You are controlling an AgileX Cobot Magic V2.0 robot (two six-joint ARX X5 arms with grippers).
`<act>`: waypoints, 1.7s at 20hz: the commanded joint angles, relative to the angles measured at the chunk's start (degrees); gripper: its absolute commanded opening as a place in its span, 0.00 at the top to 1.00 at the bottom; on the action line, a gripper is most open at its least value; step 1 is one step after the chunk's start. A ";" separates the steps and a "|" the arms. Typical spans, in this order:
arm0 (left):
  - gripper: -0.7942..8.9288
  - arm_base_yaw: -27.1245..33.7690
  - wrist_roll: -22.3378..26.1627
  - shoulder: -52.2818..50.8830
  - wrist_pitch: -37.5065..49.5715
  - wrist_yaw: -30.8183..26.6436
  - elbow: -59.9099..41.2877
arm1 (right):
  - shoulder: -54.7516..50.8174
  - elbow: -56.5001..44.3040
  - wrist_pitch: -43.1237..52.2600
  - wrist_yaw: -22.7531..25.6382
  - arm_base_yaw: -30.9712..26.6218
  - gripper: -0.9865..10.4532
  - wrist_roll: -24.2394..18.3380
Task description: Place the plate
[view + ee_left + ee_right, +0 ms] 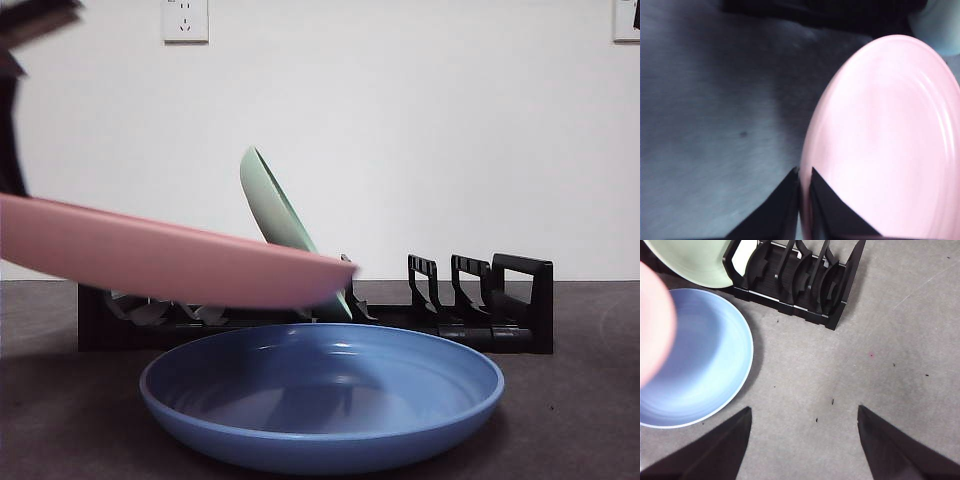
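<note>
Left gripper pinched on pink plate rim, at 9 o'clock in front view, plate near flat in air over blue plate. Green plate leans in rack at centre. To do well: keep pink level, centre it over blue plate, lower slowly, avoid knocking green. Right gripper at 3 o'clock, jaws wide apart, empty, waiting.

Left gripper with two black wedge-shaped jaws, right gripper with matte black tapered jaws

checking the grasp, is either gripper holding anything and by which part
The left gripper holds the pink plate by its rim; the right gripper is open and holds nothing.
</note>
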 commanded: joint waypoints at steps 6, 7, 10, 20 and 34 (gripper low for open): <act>0.90 -7.17 -4.35 12.35 11.13 -4.96 0.31 | 0.37 0.96 0.33 0.31 0.55 0.62 0.39; 0.90 -8.02 -4.76 13.90 12.44 -5.11 0.31 | 0.37 0.96 0.33 0.33 0.55 0.62 0.39; 0.90 -10.54 -6.40 17.88 15.91 -6.75 0.31 | 0.37 0.94 0.33 0.33 0.55 0.62 0.42; 0.63 -14.14 -6.97 22.43 18.14 -9.84 0.35 | 0.37 0.94 0.31 0.31 0.55 0.62 0.59; 0.60 -2.69 23.32 -18.43 2.43 -13.88 2.73 | 0.50 0.94 2.67 -0.42 0.55 0.62 -0.24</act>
